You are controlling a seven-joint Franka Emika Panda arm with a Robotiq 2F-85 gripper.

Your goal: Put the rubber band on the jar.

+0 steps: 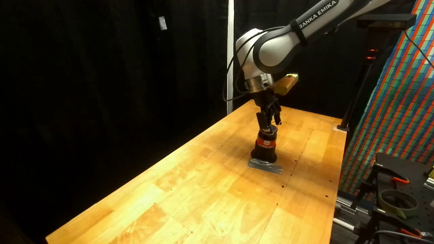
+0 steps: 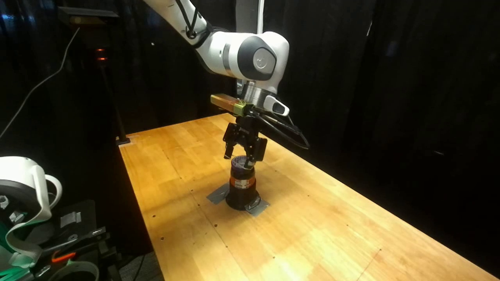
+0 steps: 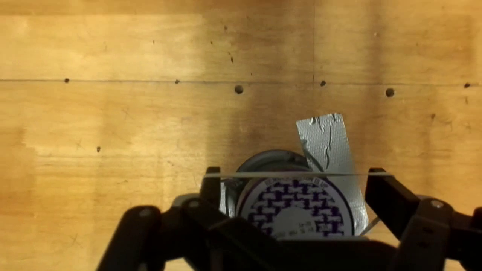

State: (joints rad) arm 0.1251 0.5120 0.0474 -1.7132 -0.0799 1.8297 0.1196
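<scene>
Well inside table edges — spread tool stretches rubber band near jar

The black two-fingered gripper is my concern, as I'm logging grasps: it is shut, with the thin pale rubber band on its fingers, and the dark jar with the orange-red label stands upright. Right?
No: the gripper is open. The wrist view shows its fingers apart, with the rubber band stretched between them. The rest is right: the jar stands upright.
</scene>
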